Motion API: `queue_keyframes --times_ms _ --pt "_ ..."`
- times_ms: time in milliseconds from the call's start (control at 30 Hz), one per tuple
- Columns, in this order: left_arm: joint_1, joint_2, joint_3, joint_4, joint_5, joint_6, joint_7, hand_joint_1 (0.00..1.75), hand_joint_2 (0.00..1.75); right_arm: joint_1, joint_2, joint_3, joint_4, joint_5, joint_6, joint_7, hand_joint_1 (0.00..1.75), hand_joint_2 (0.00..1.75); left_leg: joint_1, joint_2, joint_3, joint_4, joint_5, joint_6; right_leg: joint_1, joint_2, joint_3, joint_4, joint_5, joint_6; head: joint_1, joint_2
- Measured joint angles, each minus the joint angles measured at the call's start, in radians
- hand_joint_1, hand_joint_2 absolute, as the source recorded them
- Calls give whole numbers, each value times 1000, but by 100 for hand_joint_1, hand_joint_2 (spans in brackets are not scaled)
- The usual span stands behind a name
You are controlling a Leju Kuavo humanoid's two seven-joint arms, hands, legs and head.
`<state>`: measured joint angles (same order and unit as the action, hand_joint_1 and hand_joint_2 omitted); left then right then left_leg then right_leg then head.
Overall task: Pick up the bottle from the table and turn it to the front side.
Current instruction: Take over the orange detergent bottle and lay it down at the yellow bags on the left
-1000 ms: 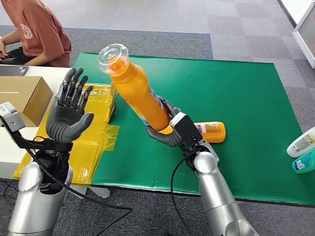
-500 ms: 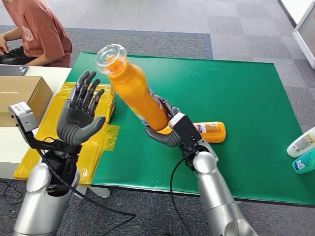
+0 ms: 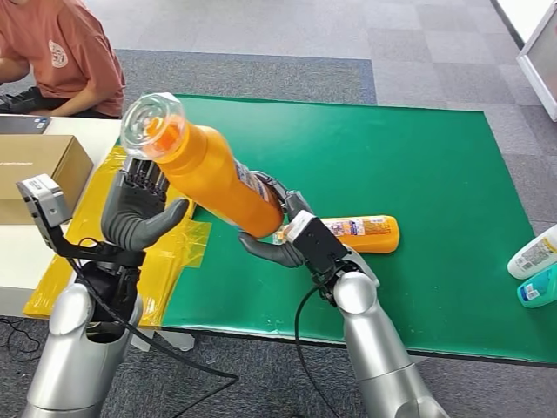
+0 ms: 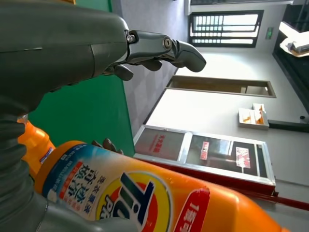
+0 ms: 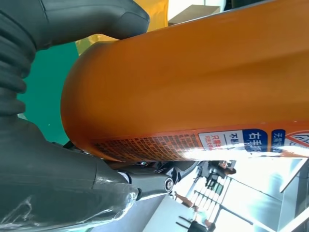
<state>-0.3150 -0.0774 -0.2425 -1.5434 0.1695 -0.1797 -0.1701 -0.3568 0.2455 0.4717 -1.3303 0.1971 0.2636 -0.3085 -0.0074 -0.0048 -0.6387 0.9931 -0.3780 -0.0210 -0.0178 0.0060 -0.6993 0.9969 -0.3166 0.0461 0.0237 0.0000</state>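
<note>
A tall orange plastic detergent bottle with a clear cap (image 3: 210, 170) is gripped near its base by the right hand (image 3: 279, 239) and held tilted above the green table mat (image 3: 426, 174) — cap end toward the left hand (image 3: 135, 213). That hand is raised with fingers apart behind the cap, nothing clasped. A second orange bottle (image 3: 365, 232) lies flat on the mat.

Left hand (image 3: 135, 213): fingertips hidden behind the orange bottle (image 3: 207, 170), so contact there can't be told. Right hand (image 3: 279, 235): fingers mostly covered by the bottle base. Second bottle (image 3: 365, 232) on the green mat (image 3: 394, 148), its 9 o'clock end hidden behind the right hand. Person (image 3: 63, 57) at 10 o'clock cut off by the frame. Bottles (image 3: 535, 270) at 3 o'clock cropped.
</note>
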Motion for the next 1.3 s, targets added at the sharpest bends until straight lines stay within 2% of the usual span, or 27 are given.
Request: queue_keyframes --times_ms 367,1067,1300 --pt "-49 -31 0 51 -11 12 0 0 175 3 1 30 -23 -14 3 1 175 175 0 0 0 0 0 0 0 0 0 0 0 0 0 0" --pt "-48 -37 -23 54 -11 3 0 0 175 1 1 23 -17 -16 -19 11 175 175 0 0 0 0 0 0 0 0 0 0 0 0 0 0" --pt "-43 -39 -60 51 -8 -9 1 0 175 -23 1 3 16 -9 -41 17 175 175 0 0 -1 0 0 0 0 0 0 0 0 0 0 0"
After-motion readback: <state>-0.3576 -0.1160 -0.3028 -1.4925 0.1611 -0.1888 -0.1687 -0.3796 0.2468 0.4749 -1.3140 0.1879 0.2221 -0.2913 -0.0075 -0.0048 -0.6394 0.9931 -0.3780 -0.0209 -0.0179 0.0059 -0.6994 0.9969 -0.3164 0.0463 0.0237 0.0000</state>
